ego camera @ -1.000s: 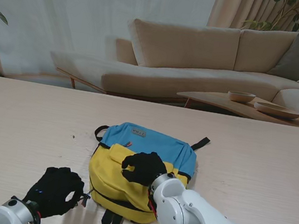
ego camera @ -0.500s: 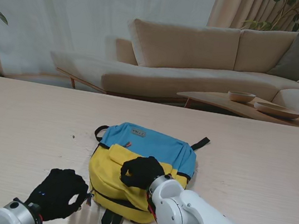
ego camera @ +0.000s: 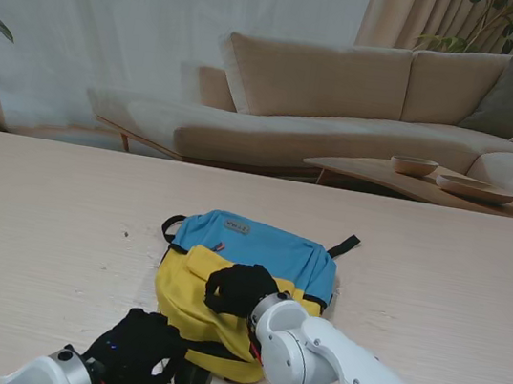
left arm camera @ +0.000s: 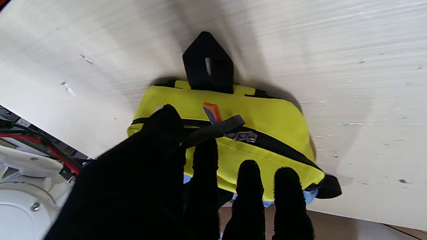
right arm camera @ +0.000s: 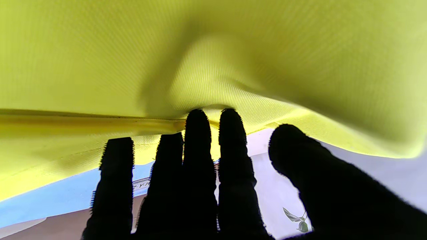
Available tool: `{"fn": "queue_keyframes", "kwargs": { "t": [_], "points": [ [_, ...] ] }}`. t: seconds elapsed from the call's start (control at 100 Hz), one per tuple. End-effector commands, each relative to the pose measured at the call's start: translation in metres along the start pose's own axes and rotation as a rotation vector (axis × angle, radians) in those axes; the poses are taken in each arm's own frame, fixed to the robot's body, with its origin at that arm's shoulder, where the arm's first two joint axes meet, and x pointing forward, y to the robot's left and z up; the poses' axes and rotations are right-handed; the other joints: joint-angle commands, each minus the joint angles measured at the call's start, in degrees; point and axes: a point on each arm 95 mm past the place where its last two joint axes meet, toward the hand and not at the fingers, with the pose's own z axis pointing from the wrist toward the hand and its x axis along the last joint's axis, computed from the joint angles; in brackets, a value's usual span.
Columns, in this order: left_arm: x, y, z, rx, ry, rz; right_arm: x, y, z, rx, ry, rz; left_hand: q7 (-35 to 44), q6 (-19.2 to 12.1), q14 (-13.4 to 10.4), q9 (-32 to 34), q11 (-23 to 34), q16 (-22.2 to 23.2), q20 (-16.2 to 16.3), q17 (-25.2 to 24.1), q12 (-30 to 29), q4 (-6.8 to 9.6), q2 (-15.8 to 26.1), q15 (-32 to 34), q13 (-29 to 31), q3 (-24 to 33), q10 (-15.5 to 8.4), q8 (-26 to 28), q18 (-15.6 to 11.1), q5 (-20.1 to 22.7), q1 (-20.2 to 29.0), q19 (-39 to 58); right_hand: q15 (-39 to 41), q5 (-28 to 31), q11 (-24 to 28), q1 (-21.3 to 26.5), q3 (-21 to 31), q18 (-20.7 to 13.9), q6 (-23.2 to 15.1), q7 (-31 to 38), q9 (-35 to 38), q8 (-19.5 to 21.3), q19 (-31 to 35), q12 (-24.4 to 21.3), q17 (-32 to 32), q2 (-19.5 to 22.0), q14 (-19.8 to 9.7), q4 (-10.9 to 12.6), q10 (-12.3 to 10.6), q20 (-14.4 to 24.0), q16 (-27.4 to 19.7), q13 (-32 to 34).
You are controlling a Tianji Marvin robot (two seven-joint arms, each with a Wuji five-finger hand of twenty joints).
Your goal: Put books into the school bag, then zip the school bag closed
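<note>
Pinching the zipper pull strap point(left arm camera: 213, 129), left hand point(ego camera: 136, 365); right hand point(ego camera: 240, 289) fingers point(right arm camera: 196, 140) press school bag point(ego camera: 257, 250).

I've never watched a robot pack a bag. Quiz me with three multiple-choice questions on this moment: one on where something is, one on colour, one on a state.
1. Where does the right hand rest?
A. on the school bag's yellow front
B. on bare table
C. on the sofa

2. Which colours make up the bag's fabric?
A. red and green
B. yellow and blue
C. all black

3. What is the left hand doing?
A. lying open
B. pinching the black zipper pull strap
C. holding a book

Answers: 1 A, its fingers press the yellow fabric. 2 B, yellow front, blue back. 3 B, thumb and finger close on the strap beside the metal slider.
</note>
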Motion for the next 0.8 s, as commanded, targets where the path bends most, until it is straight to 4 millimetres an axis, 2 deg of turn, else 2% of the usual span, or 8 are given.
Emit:
{"fn": "queue_keyframes", "kwargs": {
  "t": [0.0, 0.33, 0.59, 0.79],
  "points": [
    [0.004, -0.001, 0.001, -0.015, 0.016, -0.006, -0.013, -0.042, -0.002, 0.124, -0.047, 0.011, 2.83, -3.13, 0.65, 0.17, 0.16, 1.14, 1.53, -0.91, 0.87, -0.5, 1.28, 1.34, -0.13, -0.58, 0.01, 0.4, 0.2, 3.24, 2.37, 2.43, -0.6, 0.79, -5.53, -2.07, 0.76, 2.55, 0.7, -0.1, 0.21, -0.18, -1.57, -2.73, 0.99, 0.61, 4.68, 0.17, 2.91, -0.38, -0.19, 3.32],
    [0.004, -0.008, 0.02, -0.081, 0.074, -0.022, -0.013, -0.041, 0.001, 0.121, -0.05, 0.019, 2.45, -3.24, 0.38, -0.2, -0.08, 1.2, 1.4, -0.96, 1.13, -0.53, 1.91, 1.35, -0.49, -1.65, -0.15, 0.18, 0.05, 2.73, 2.85, 2.74, -0.59, 0.69, -5.45, -2.12, 0.58, 2.49, 0.69, -0.4, 0.02, 0.2, -1.58, -2.68, 0.96, 0.73, 4.55, 0.59, 2.89, -0.37, -0.17, 3.19],
    [-0.003, -0.007, 0.012, 0.007, -0.008, 0.023, -0.013, -0.039, 0.002, 0.104, -0.045, 0.031, 1.7, -4.06, 0.33, 0.02, -0.13, 1.26, 1.32, -0.95, 1.13, -0.47, 2.28, 1.54, -0.26, -2.83, -0.34, -1.34, 0.14, 2.85, 3.36, 2.94, -0.68, -0.63, -5.57, -2.27, 0.37, 2.7, -0.16, -1.1, -1.17, 0.64, -1.73, -2.66, 0.49, 1.0, 4.6, 1.14, 2.53, -0.4, -0.17, 2.48],
    [-0.012, -0.008, 0.004, 0.096, -0.081, 0.079, -0.008, -0.027, -0.004, 0.035, -0.016, 0.056, 0.26, -5.43, 0.55, 0.58, -0.35, 1.27, 1.28, -0.96, 1.56, -0.11, 3.15, 1.9, 0.25, -5.82, -0.33, -4.66, 0.47, 3.56, 4.62, 3.63, -0.05, -2.32, -4.65, -2.38, 0.48, 3.04, -1.35, -1.02, -2.65, 1.8, -1.56, -2.16, -0.11, 0.52, 4.71, 1.72, 2.27, -0.27, 0.22, 1.53]
  ]
}}
